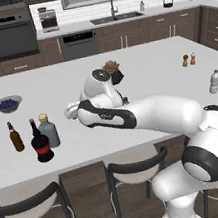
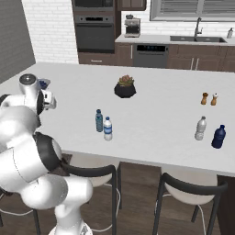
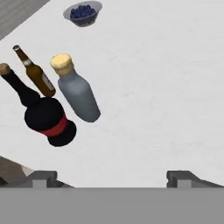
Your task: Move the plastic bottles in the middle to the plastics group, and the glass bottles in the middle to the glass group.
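Observation:
The black glass bottle [image 1: 41,143] [image 3: 48,120], with a bulbous base and a red label, stands at the counter's left front, right beside the slim brown bottle [image 1: 15,137] [image 3: 35,72] and the grey-blue flask [image 1: 48,131] [image 3: 78,94]. My gripper [image 1: 71,111] [image 3: 111,178] hovers to their right, above the counter, open with nothing between its fingers. The blue-tinted plastic bottle [image 2: 99,120] and the clear labelled one [image 2: 108,128] stand together mid-counter. At the right end are the clear pale-capped bottle [image 2: 200,128] [image 1: 214,81] and the dark blue container [image 2: 219,137].
A bowl of blueberries [image 1: 7,104] [image 3: 83,12] sits behind the glass group. A potted succulent [image 2: 125,87] stands at mid-counter, with salt and pepper shakers [image 2: 209,98] to its right. Stools [image 1: 134,170] line the front edge.

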Controlling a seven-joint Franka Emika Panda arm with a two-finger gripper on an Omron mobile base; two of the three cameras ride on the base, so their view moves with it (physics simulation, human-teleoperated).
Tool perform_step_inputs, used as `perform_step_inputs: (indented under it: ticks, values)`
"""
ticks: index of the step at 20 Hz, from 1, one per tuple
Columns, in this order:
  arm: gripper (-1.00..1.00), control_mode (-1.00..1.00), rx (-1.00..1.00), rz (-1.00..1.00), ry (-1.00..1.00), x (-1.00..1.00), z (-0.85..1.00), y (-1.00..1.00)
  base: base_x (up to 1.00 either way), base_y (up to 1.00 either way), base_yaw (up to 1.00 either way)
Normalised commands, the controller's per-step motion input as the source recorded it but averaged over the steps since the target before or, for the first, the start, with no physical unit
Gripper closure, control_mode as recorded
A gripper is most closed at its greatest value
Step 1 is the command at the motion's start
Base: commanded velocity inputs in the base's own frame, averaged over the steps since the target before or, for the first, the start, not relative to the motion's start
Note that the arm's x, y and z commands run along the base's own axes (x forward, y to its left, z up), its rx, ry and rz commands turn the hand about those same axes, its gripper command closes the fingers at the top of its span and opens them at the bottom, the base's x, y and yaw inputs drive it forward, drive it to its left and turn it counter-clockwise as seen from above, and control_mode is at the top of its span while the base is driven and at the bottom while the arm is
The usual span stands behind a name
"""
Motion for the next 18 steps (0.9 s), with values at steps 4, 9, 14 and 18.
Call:
perform_step_inputs:
  ticks: [4,9,14,18]
  values:
    - [-1.0,-1.0,0.0,-0.04,0.14,-0.14,0.06,-1.0,0.0,0.0,0.0]
    - [-1.0,-1.0,-0.05,0.0,0.02,-0.08,0.0,-1.0,0.0,0.0,0.0]
    - [-1.0,-1.0,-0.08,0.0,0.0,-0.08,0.0,-1.0,0.0,0.0,0.0]
    - [-1.0,-1.0,-0.06,-0.01,0.0,0.0,0.0,-0.99,0.0,0.0,0.0]
